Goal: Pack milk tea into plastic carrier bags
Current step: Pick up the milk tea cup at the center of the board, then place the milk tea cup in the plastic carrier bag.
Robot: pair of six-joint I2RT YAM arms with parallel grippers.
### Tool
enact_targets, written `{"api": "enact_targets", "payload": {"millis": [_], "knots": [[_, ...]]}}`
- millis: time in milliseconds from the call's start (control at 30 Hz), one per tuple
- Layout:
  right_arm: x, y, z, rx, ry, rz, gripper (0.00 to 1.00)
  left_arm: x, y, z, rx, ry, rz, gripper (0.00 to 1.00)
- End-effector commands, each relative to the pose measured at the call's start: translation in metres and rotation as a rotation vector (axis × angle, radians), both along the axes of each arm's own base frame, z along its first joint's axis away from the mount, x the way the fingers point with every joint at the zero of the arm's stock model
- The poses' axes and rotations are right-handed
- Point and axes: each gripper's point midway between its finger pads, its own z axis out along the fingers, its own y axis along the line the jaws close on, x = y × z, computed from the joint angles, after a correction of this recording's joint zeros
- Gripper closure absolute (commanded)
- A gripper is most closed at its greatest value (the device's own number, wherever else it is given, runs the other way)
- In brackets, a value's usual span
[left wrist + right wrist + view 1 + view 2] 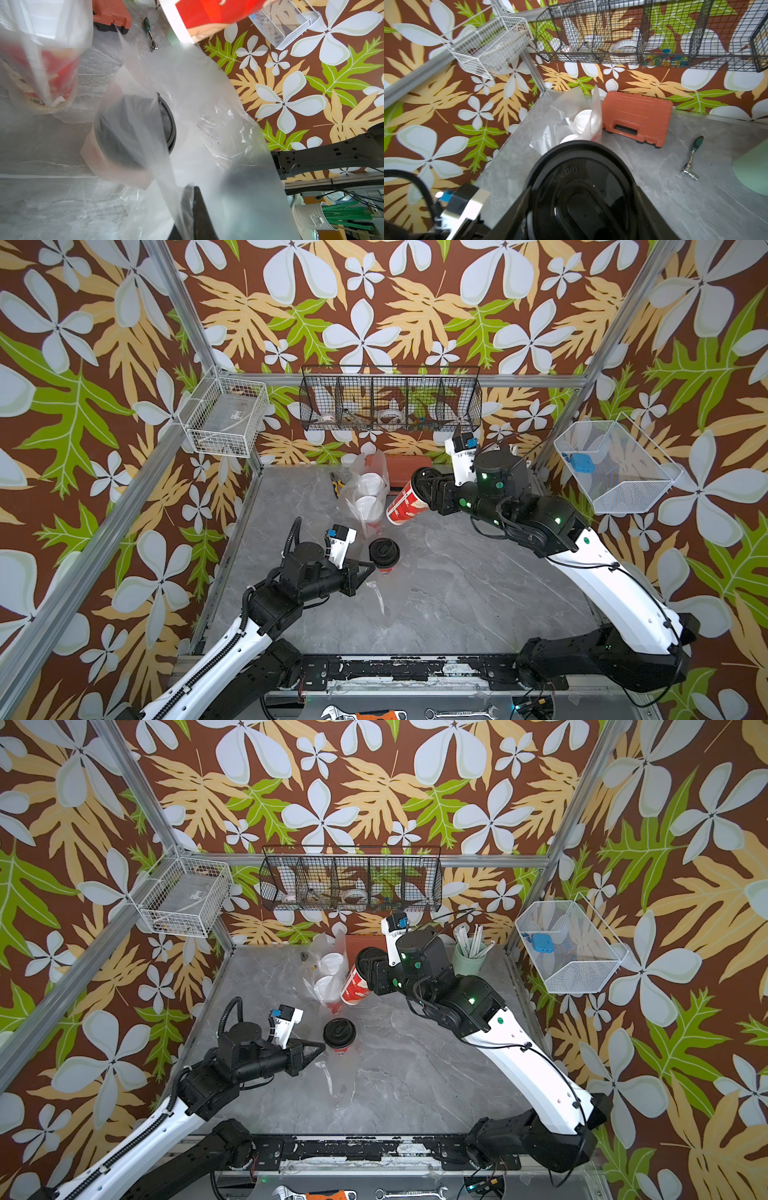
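Half done, by my reading. The first bag (373, 462) stands at 12 o'clock on the bench (457, 593), and both white-lidded cups (369, 494) sit upright inside it, handles loose above them. That leaves the two black-lidded cups. The carried cup (405, 504) is off the bench, tilted with its base toward 7 o'clock, just at the 3 o'clock side of the first bag. The right gripper (417, 489) clamps it at the lid end with jaws part-way apart around the rim, and in the right wrist view the black lid fills the lower frame. The standing cup (384, 551) is upright near the bench centre. The left gripper (368, 568) sits at its 9 o'clock, closed tight. In the left wrist view clear film bunches at its fingers, so I judge it is pinching an edge of the second bag (376, 593). That film trails across the bench toward 6 o'clock and drapes part of the standing cup, lid edge bare on one side. I cannot tell whether that cup is inside the bag or only behind a fold. Left to do: get the mouth of the second bag open, seat both black-lidded cups in it, and let go. The thin film looks likely to collapse or snag on a lid.
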Motion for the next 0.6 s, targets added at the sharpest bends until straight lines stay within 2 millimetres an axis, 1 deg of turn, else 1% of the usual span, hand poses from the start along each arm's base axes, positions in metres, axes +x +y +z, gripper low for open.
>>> {"api": "enact_targets", "payload": {"millis": [0, 133, 267, 400, 567], "knots": [[-0.021, 0.006, 0.007, 0.052, 0.033, 0.044, 0.45, 0.002, -0.001, 0.01, -0.025, -0.033, 0.004, 1.0], [-0.048, 0.015, 0.009, 0.095, 0.075, 0.116, 0.45, 0.002, -0.002, 0.005, -0.016, -0.021, -0.001, 1.0], [-0.066, 0.022, 0.004, 0.137, 0.124, 0.175, 0.45, 0.002, -0.001, 0.004, -0.018, -0.019, 0.003, 1.0], [-0.082, 0.032, -0.014, 0.166, 0.2, 0.238, 0.45, 0.002, 0.0, 0.005, -0.023, -0.025, 0.008, 1.0], [-0.092, 0.034, -0.039, 0.116, 0.266, 0.243, 0.46, 0.002, 0.0, 0.007, -0.029, -0.028, 0.009, 1.0]]}}
